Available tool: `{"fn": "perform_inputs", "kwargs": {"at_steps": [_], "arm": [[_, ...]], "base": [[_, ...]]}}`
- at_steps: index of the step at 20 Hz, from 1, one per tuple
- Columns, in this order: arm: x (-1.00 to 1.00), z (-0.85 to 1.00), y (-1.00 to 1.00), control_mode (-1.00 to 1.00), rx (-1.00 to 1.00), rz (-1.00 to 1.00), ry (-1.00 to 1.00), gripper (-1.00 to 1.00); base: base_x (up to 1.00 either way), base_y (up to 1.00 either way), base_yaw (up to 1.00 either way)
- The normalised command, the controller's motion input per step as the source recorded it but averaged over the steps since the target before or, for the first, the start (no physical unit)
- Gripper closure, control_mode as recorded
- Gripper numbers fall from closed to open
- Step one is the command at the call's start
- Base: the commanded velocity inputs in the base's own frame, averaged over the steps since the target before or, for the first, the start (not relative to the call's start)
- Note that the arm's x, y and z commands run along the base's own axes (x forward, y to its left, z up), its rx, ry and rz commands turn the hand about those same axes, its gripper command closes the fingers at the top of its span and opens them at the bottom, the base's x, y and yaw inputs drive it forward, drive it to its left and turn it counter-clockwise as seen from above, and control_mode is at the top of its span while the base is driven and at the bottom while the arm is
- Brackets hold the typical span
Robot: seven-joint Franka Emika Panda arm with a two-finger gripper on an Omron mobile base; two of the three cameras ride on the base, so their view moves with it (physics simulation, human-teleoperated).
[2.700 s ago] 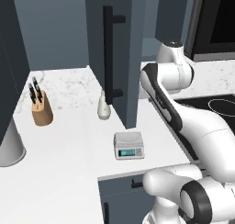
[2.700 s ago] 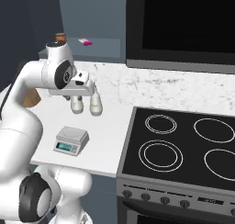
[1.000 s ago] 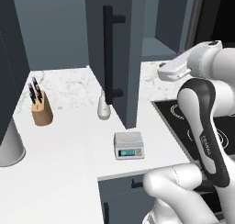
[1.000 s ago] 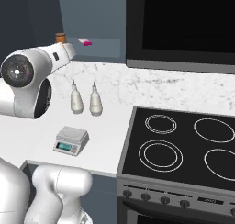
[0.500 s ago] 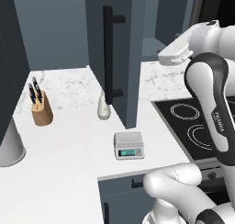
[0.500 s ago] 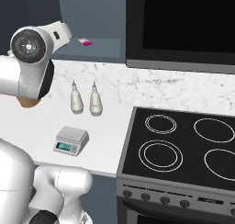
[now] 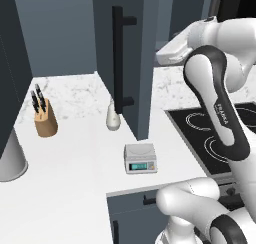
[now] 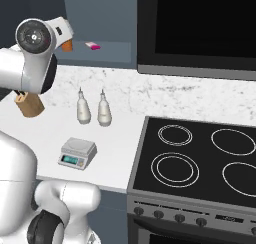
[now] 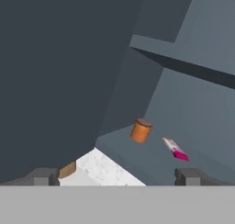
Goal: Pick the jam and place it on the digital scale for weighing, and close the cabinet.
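While gripper (image 9: 117, 177) jaws stand wide apart, cylindrical orange jam (image 9: 140, 130) w/ brown lid sits on matte cabinet (image 9: 151, 161) shelf.

A: What's seen on the counter (image 7: 75, 188)?
B: Knife block (image 7: 44, 119) at 9 o'clock; two white bottles (image 8: 94, 108) set side by side by the backsplash.
A: And at 3 o'clock?
B: Black stovetop (image 8: 200, 158), oven (image 8: 200, 28) mounted above. Pink packet (image 9: 174, 148) seen lying on a shelf.
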Motion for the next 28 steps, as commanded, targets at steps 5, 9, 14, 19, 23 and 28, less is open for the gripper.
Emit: {"fn": "perform_inputs", "kwargs": {"at_steps": [5,9,14,19,23,28], "arm": [[0.35,-0.02,0.1,-1.0,0.0,0.0,0.01,-1.0],[0.35,-0.08,0.0,-1.0,0.0,0.01,0.03,-1.0],[0.36,-0.19,0.0,-1.0,0.0,0.02,0.02,-1.0],[0.32,-0.25,0.0,-1.0,0.0,0.0,0.0,-1.0],[0.28,-0.13,0.0,-1.0,0.0,0.0,0.0,-1.0],[0.35,-0.07,0.0,-1.0,0.0,0.0,0.0,-1.0]], "base": [[0.0,0.0,0.0],[0.0,0.0,0.0],[0.0,0.0,0.0],[0.0,0.0,0.0],[0.0,0.0,0.0],[0.0,0.0,0.0]]}}
